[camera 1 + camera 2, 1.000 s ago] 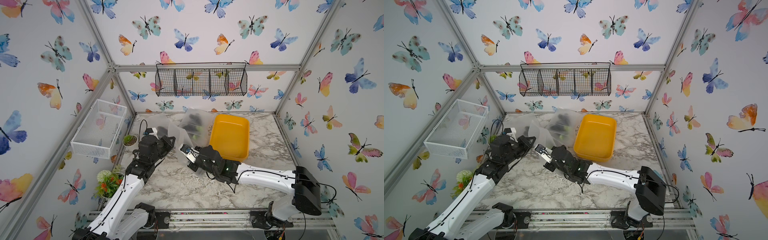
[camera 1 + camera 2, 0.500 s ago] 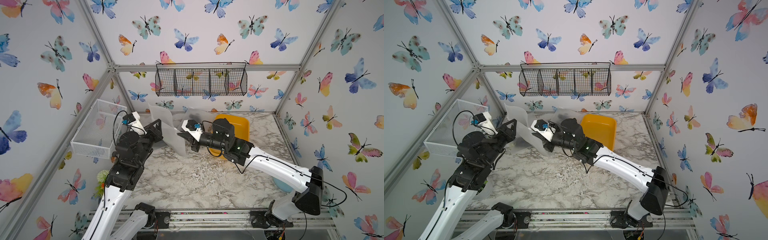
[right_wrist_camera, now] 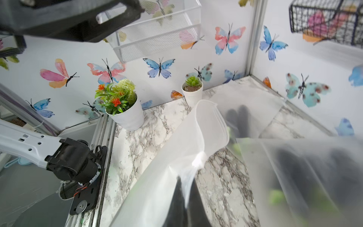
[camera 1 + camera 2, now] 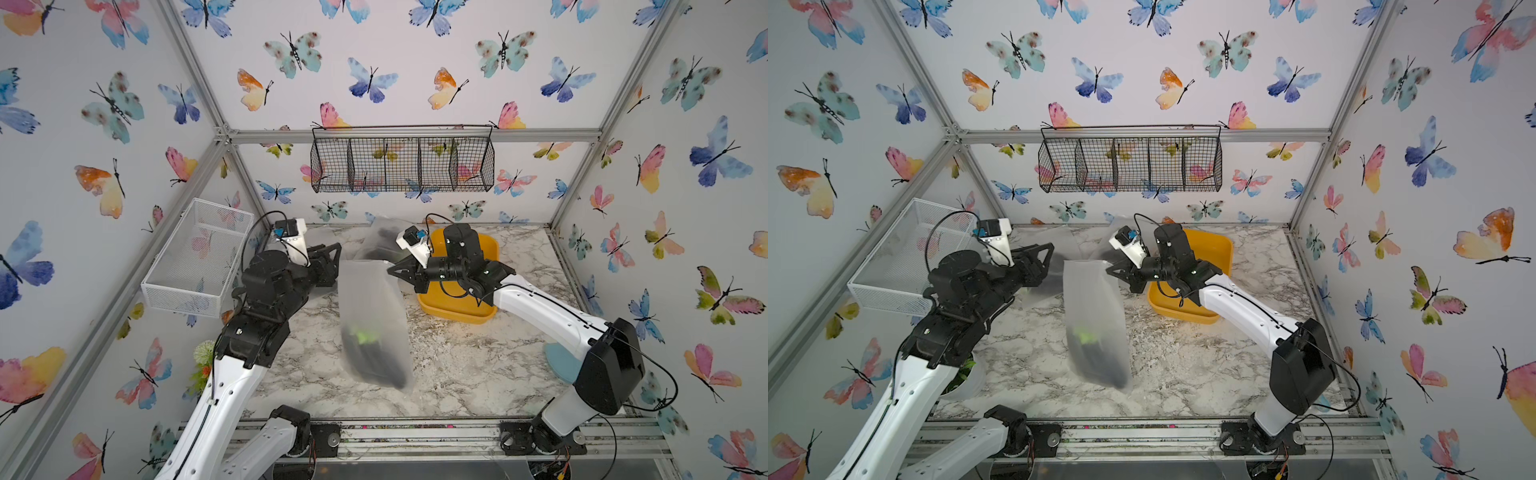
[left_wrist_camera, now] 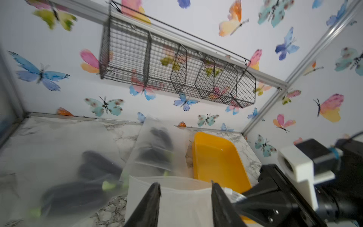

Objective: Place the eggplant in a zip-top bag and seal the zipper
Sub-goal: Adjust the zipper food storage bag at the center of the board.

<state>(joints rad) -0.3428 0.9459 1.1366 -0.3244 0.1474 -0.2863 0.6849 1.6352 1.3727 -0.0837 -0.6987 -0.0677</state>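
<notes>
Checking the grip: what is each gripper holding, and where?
The right gripper pinches the zip-top bag at its top corner; the left gripper is open, holding nothing.

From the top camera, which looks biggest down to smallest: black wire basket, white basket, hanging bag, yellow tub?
1. black wire basket
2. white basket and hanging bag: they look about alike, so I won't rank them
3. yellow tub, partly behind the right arm

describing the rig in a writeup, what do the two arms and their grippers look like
Both arms match: the left arm and right arm have smooth white links between bulky black joint housings. The left gripper and right gripper are black with tapered, pointed fingers. Each wrist carries a white boxy camera with a blue connector, and thin black cables loop along both arms.
</notes>
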